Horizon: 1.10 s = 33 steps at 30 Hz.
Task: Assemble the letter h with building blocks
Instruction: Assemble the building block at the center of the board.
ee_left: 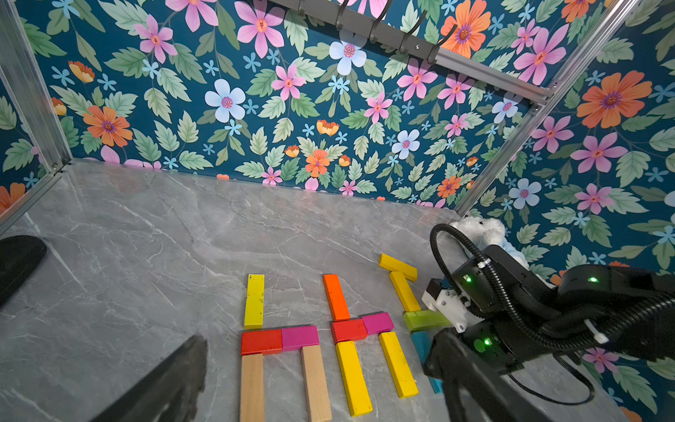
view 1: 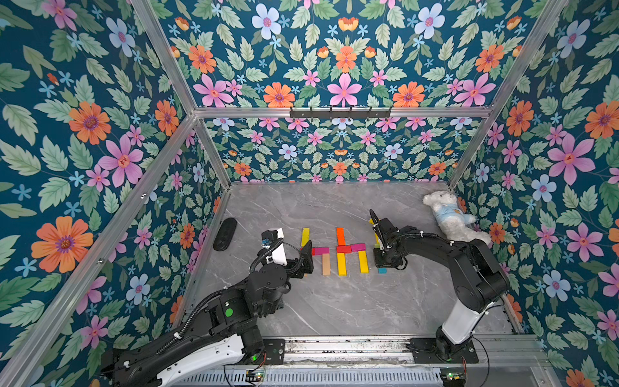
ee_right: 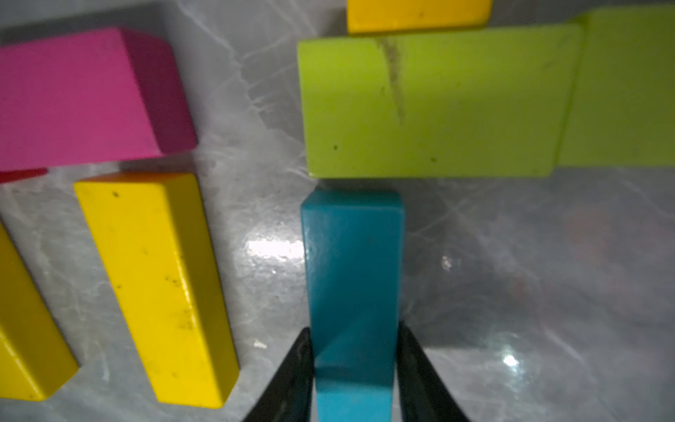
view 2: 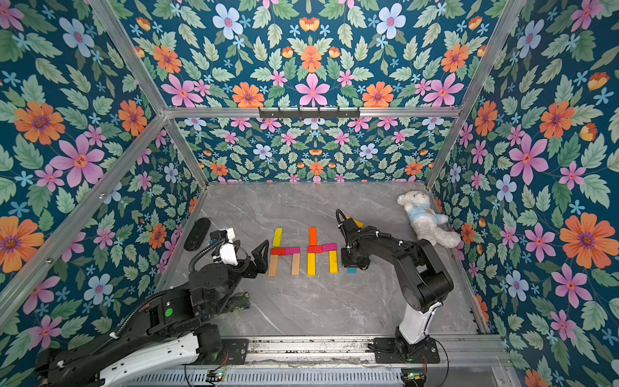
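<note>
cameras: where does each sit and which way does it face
Top views: high at the front, looking down toward the back wall; both show left arm and right arm.
Left wrist: low on the left arm, facing across the table at the block letters; two dark fingers show.
Right wrist: close above the blue block, its fingers flanking it.
Wrist views share blue block and green block.

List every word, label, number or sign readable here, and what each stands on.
No text can be read in any view.
On the white bear: a small orange print on its blue shirt, too small to read.
Close up, the blue block and green block: no lettering, only a scuff on the green.
On the other building blocks: plain paint or bare wood.
</note>
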Available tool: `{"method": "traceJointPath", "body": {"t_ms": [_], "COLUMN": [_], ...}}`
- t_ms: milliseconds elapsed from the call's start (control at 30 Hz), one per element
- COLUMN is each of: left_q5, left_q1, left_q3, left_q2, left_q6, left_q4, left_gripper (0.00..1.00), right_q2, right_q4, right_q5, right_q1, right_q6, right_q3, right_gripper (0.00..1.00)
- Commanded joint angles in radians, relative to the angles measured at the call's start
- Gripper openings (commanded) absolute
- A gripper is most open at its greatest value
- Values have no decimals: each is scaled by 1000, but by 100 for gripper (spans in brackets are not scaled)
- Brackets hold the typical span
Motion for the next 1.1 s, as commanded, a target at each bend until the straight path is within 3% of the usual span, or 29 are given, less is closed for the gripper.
{"method": "traceJointPath", "body": {"t_ms": [0,200,367,500,633,933,1067], "left_q5": [-14,-11,-11,-8,-1,1,-3], "left_q1": [0,-1,-1,-1,0,0,-1], "left_q3": [-3,-3,-3,-6,4,17,25], "left_q2": [0,1,-1,8,30,82,102], "left_q6": [8,6,6,6,4,-11,-16], "left_q4": [12,13,14,26,24,22,21], "left_gripper": [99,99,99,100,99,99,99], "right_q2": [1,-49,-160,-148,-31,276,355], "right_q4": [7,4,-23,-50,-77,-205,-222], "right_q5": [26,38,45,-1,11,129,152], "right_q1": [-2,-3,-8,-91,-148,-161,-160], "right_q6": [-1,-8,-20,-28,-100,-202,-238], "right_q3": [-11,-5,36,130,274,642,732], "right_gripper": [47,61,63,61,61,66,69]}}
